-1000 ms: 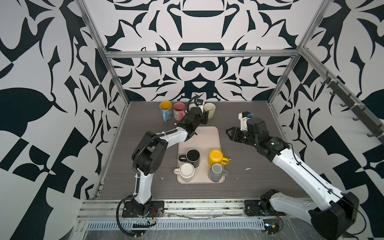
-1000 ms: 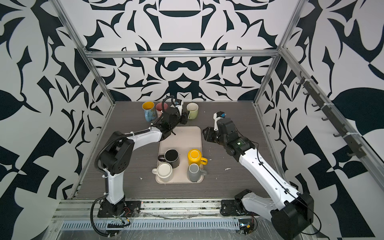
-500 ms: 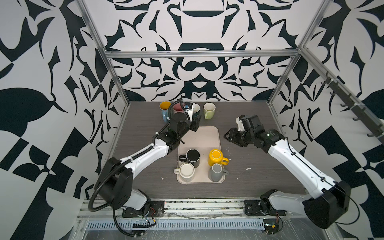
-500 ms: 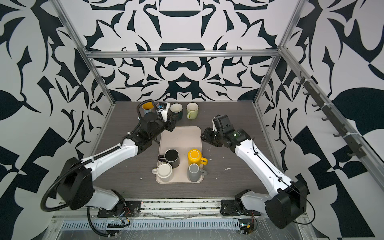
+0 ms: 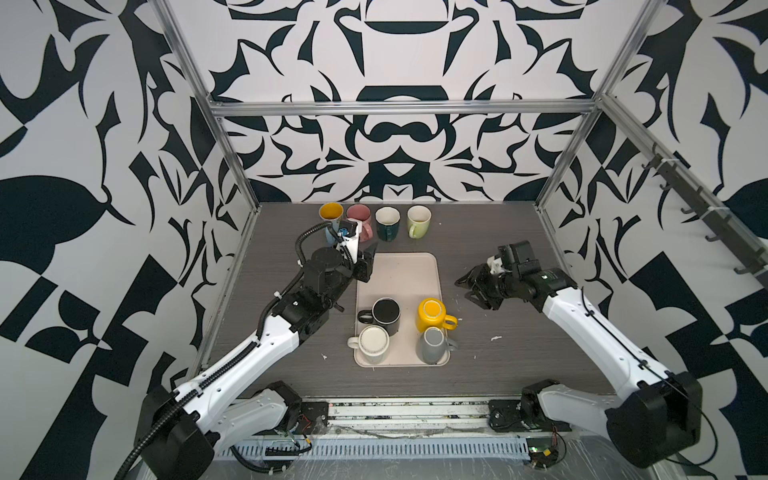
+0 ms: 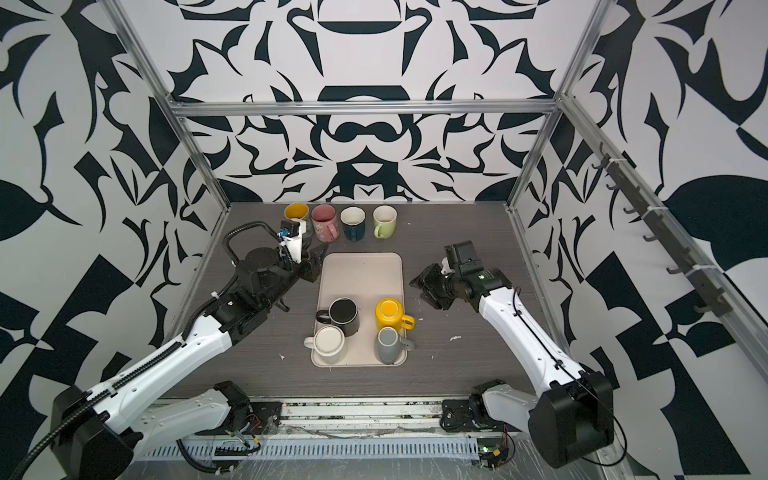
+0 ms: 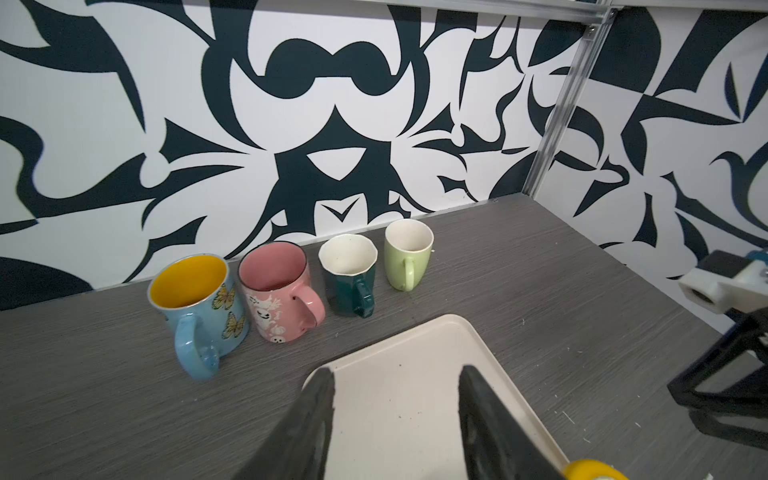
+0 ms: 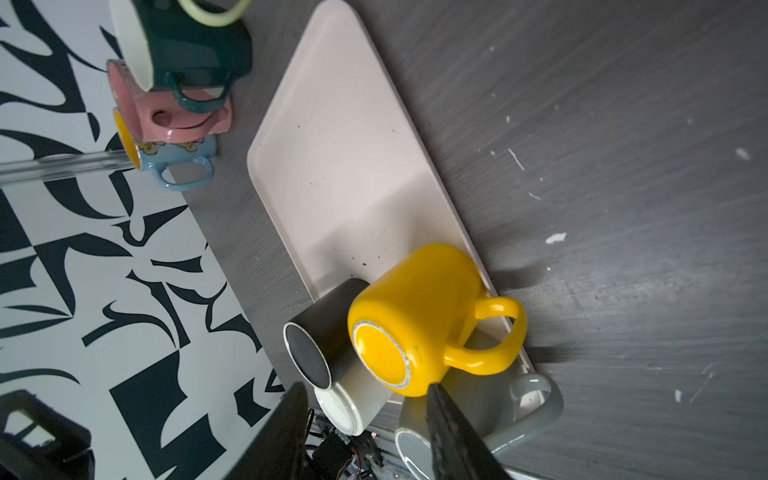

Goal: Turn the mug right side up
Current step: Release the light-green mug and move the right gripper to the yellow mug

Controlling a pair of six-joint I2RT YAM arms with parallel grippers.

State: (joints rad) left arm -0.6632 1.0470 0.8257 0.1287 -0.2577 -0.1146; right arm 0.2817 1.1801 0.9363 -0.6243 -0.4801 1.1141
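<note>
Several mugs stand upside down on the beige tray [image 5: 399, 272]: black [image 5: 386, 311], yellow [image 5: 432, 311], white [image 5: 374, 338] and grey [image 5: 432, 344]. My left gripper [image 5: 368, 262] hovers open and empty over the tray's far left corner [image 7: 397, 374]. My right gripper [image 5: 471, 289] is open and empty to the right of the tray, level with the yellow mug [image 8: 411, 307]. In the right wrist view that mug's base faces the camera, with its handle toward the tray's right rim. The black mug [image 8: 328, 328] is just beyond it.
Upright mugs line the back wall: blue with yellow inside [image 5: 331, 214], pink [image 5: 358, 216], dark green [image 5: 387, 222] and light green [image 5: 418, 220]. The tray's far half [image 6: 361, 274] is bare. Metal frame posts [image 5: 232, 166] mark the back corners.
My left gripper has let go of the dark green mug in the back row and drawn back to the tray's far left corner. My right gripper has opened a little and shifted slightly nearer.
</note>
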